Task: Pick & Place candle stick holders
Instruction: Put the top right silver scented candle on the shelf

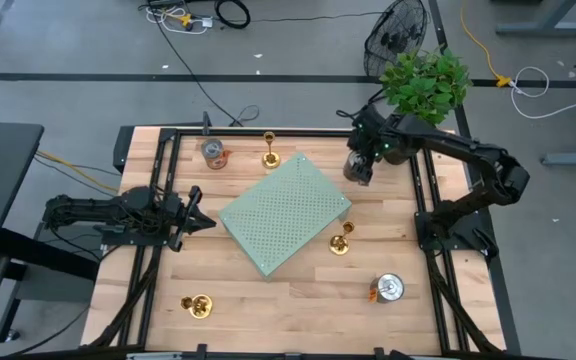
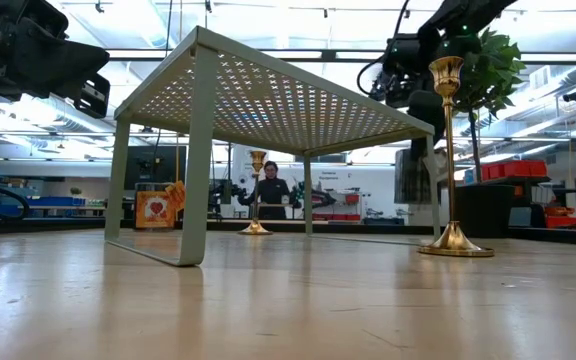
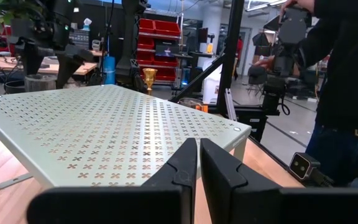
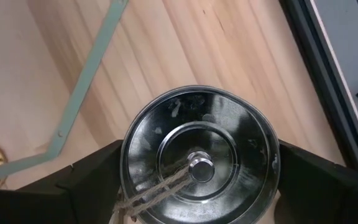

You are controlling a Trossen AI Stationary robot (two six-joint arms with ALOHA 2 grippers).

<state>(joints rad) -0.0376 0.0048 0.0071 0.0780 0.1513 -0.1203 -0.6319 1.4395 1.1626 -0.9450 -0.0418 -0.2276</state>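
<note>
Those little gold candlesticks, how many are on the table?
3. One stands at the far edge by a tin can, one sits right of the green rack, one stands near the front left. Others could hide beneath the rack.

Grey concrete floor (image 1: 298,40) surrounds the light wooden plank table (image 1: 288,310), with dark seam lines crossing it. At 12 o'clock of the table lie coiled black cables (image 1: 230,12); at 1 o'clock stands a black wire-cage fan (image 1: 396,38). Red storage bins (image 3: 166,34) line shelving in the room beyond. A person in dark clothing (image 3: 347,87) stands alongside. Overhead strip lighting (image 2: 298,10) runs along the ceiling.
</note>
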